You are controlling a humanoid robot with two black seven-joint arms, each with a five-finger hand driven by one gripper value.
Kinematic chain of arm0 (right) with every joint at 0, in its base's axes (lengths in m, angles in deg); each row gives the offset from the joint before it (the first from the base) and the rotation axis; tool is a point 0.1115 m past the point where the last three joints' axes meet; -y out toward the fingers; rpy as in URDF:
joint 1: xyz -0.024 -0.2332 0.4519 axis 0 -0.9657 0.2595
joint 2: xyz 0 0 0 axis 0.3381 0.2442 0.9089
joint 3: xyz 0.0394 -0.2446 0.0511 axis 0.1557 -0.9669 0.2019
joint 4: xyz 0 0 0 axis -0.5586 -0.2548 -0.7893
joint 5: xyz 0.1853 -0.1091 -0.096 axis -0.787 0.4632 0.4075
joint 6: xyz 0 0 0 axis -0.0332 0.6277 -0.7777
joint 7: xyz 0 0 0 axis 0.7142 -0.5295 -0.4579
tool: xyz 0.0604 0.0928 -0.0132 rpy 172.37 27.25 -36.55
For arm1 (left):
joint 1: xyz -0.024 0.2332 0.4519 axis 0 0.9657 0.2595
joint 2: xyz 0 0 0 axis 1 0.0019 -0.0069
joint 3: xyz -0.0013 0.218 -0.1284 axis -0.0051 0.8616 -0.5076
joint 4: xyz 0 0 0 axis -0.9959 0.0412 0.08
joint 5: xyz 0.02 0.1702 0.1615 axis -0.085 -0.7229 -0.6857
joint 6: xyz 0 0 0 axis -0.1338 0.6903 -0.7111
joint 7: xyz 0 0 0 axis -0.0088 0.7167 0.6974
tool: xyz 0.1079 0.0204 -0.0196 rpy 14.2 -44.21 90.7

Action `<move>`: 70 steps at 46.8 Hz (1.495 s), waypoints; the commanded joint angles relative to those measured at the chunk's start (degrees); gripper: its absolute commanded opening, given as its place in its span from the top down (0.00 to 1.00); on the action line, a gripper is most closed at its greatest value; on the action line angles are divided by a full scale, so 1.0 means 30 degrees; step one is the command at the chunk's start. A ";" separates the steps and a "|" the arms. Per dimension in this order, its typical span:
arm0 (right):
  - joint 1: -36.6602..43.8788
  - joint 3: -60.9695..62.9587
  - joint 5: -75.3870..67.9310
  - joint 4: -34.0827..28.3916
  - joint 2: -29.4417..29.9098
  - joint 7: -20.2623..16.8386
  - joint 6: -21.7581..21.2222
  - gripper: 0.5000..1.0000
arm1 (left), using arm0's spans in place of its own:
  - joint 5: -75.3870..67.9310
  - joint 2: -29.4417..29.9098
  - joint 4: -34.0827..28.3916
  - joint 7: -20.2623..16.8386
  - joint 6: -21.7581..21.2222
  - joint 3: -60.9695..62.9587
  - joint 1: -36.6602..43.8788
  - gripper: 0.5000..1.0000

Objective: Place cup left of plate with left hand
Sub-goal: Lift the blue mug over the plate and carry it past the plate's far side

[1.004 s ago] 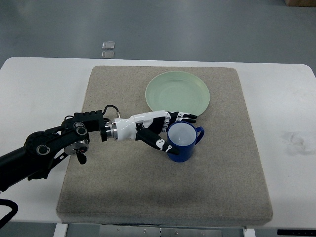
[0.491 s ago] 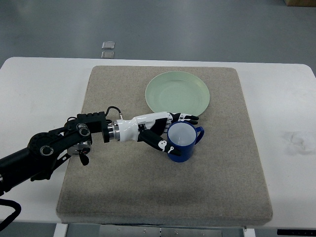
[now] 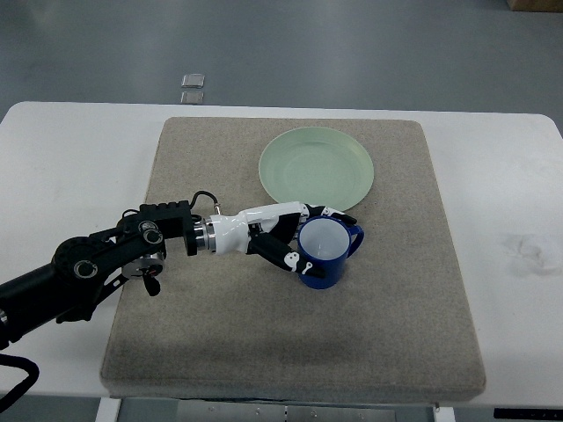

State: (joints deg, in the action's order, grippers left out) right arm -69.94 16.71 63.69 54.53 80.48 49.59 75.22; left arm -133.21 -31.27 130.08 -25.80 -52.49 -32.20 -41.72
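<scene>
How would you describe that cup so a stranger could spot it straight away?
Find the grey mat covering the white table, then the pale green plate near its far edge. Just nearer than the plate stands the cup, the left hand around it. It is the only deep blue thing there.

The left arm reaches in low from the left, its left hand (image 3: pixel 280 234) with fingers (image 3: pixel 330 214) curled in a grasp.

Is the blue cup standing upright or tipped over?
Upright: the blue cup shows its round open mouth to the camera, base on the mat, beside the left hand.
</scene>
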 commanded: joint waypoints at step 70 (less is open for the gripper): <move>0.0017 0.0000 -0.0014 0.0002 0.0000 -0.0019 0.0000 0.14 | 0.0473 0.0205 -0.0384 -0.0528 -0.4777 -0.3545 0.0059 0.80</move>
State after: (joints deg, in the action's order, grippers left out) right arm -69.89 16.71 63.65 54.55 80.48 49.58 75.22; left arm -131.75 -31.41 128.94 -27.48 -65.98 -42.48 -41.58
